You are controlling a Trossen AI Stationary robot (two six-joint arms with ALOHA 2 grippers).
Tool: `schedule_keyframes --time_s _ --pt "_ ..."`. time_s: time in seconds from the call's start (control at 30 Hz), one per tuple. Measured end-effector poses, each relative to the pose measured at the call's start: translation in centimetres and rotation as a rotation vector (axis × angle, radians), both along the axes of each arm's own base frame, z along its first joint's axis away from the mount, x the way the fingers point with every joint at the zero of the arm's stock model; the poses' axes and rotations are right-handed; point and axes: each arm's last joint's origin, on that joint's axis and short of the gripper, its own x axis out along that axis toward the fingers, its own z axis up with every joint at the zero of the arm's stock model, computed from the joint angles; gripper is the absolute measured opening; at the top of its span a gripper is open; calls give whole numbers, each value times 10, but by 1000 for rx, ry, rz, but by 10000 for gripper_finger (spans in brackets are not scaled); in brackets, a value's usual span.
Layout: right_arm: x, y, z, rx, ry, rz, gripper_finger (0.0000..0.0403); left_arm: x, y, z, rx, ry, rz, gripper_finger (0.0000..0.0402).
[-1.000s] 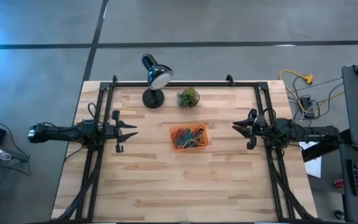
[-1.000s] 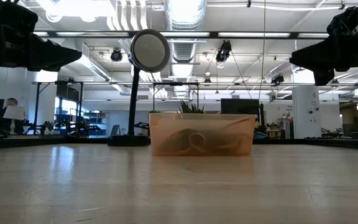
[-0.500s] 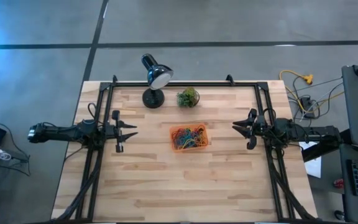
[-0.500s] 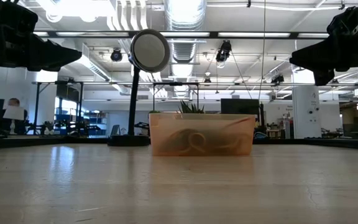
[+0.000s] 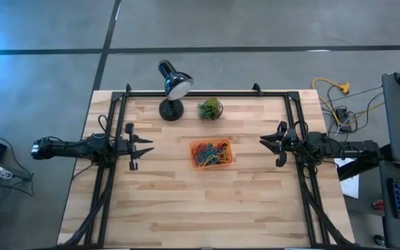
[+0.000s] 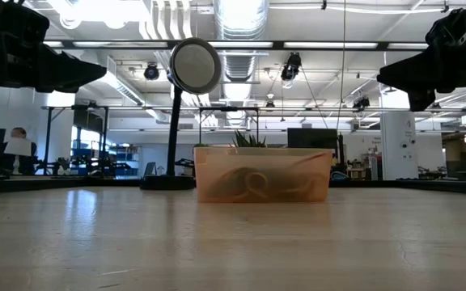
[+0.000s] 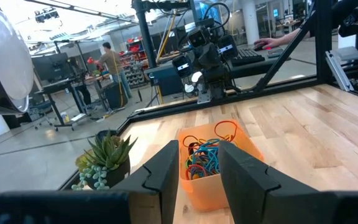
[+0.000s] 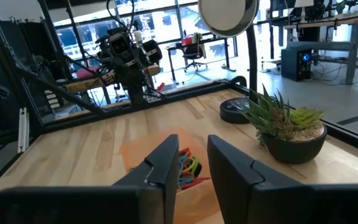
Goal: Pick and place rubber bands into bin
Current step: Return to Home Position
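High view: the bin (image 5: 193, 155) sits at the middle of the table (image 5: 186, 208), the rubber bands (image 5: 211, 153) inside it. The left gripper (image 5: 149, 145) and right gripper (image 5: 262, 141) hang at the two sides, well apart from it. Low view: the lamp (image 6: 195, 66) stands behind the bin. Wrist views: the fingers (image 7: 169, 177) of both grippers are a little apart, holding nothing.

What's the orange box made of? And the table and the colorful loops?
The bin looks like thin plastic: its wall lets light through. The table looks like wood, pale strips with grain. The rubber bands are probably rubber: thin, curled, tangled.
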Motion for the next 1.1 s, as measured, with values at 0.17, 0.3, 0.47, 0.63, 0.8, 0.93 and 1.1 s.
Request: schedule_keyframes --time_s 0.17,0.3,0.47,0.63,0.8,0.93,1.1 --pt "0 0 0 0 0 0 85 0 0 0 0 0 0 98" --pt "0 0 0 0 0 0 88 0 0 0 0 0 0 98" --pt "0 0 0 0 0 0 87 0 0 0 0 0 0 98" --pt "0 0 0 0 0 0 79 0 0 0 0 0 0 98" --pt "0 0 0 0 0 0 73 0 0 0 0 0 0 98" --pt "0 0 0 0 0 0 72 0 0 0 0 0 0 98" --pt "0 0 0 0 0 0 76 0 0 0 0 0 0 98"
